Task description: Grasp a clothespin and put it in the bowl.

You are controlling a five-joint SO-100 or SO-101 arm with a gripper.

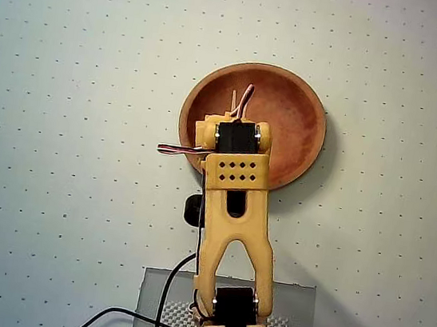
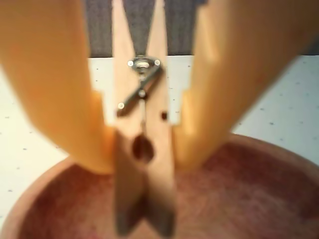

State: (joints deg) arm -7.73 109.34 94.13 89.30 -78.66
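In the overhead view the yellow arm (image 1: 232, 214) reaches up from its base at the bottom edge, and its wrist end hangs over the left half of the bowl (image 1: 297, 117), which sits on a pale dotted table (image 1: 72, 112). The part of the bowl's reddish-brown inside that shows here is bare, with mottled grain, though the arm covers its lower left part. The wrist view looks down between the two yellow fingers (image 2: 60, 99) of the gripper (image 2: 142, 157), which are closed snugly against the sides of the clothespin (image 2: 142, 114). The pin stands upright between them, with its metal spring (image 2: 141, 84) facing the camera and its jaw end pointing down past the fingertips toward the bowl's floor (image 2: 239, 194). That lower end is blurred, but it hangs clear of the bowl's floor. The bowl's lighter rim (image 2: 279, 144) curves behind the right finger, so the clothespin hangs inside the bowl's outline, gripped above its interior. In the overhead view only a thin sliver of tan wood (image 1: 234, 101) shows just beyond the wrist.
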